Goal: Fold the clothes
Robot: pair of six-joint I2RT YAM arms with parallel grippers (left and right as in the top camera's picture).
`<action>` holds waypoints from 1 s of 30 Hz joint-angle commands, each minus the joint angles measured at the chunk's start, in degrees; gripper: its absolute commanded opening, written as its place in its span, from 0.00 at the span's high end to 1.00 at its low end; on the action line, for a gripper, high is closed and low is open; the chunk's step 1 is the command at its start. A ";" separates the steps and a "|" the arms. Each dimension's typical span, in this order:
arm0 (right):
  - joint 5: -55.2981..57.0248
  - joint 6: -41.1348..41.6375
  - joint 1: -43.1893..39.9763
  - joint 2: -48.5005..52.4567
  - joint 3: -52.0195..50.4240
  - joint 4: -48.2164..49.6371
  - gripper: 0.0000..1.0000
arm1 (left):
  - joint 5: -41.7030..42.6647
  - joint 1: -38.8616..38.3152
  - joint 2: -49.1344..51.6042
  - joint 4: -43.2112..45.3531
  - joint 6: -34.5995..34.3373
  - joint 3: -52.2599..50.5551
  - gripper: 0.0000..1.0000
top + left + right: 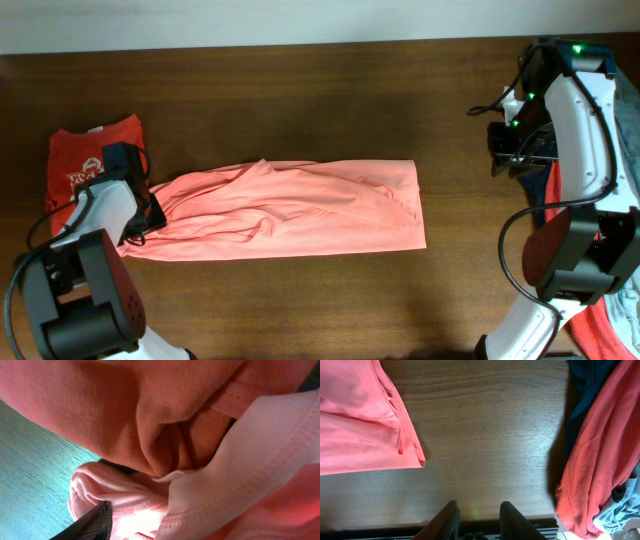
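Observation:
The light salmon-pink shirt [290,210] lies folded into a long strip across the middle of the table. My left gripper [150,212] is at its left end, closing on a bunch of the fabric. In the left wrist view the shirt [165,420] fills part of the frame and hems press against the one finger [95,522] that shows. My right gripper [510,150] hovers at the far right, away from the shirt. Its fingers stand open [480,505] over bare wood, with the shirt's right end [355,420] to the left.
A red shirt with white lettering [95,155] lies at the back left, just behind my left arm. A pile of clothes hangs at the table's right edge: coral-red [605,445], navy [585,390] and grey-blue [620,512].

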 commanded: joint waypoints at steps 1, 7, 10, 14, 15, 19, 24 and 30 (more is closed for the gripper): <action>0.07 0.72 -0.31 -1.31 -0.22 -0.28 0.68 | 1.57 0.15 0.87 0.87 -0.33 -2.89 0.39; 0.07 0.72 -0.31 -1.31 -0.22 -0.26 0.68 | 5.35 0.15 0.87 1.40 0.17 -2.89 0.72; 0.07 0.72 -0.31 -1.31 -0.22 -0.28 0.68 | 6.32 0.15 0.87 1.14 1.05 -2.89 0.97; 0.07 0.72 -0.31 -1.31 -0.22 -0.28 0.68 | 7.96 0.15 -0.31 -1.64 1.01 -1.60 1.00; 0.07 0.72 -0.31 -1.31 -0.22 -0.28 0.68 | 8.00 0.15 -1.09 -2.89 1.03 -0.81 1.00; 0.07 0.72 -0.31 -1.31 -0.22 -0.26 0.68 | 6.93 0.11 -7.04 -10.45 1.27 4.37 1.00; 0.07 0.74 -0.31 -1.31 -0.22 -0.28 0.68 | 2.29 0.11 -14.47 -14.43 1.42 8.35 1.00; 0.07 0.96 -0.28 -1.31 -0.22 -0.28 0.68 | 1.14 0.11 -19.93 -14.56 2.51 8.70 1.00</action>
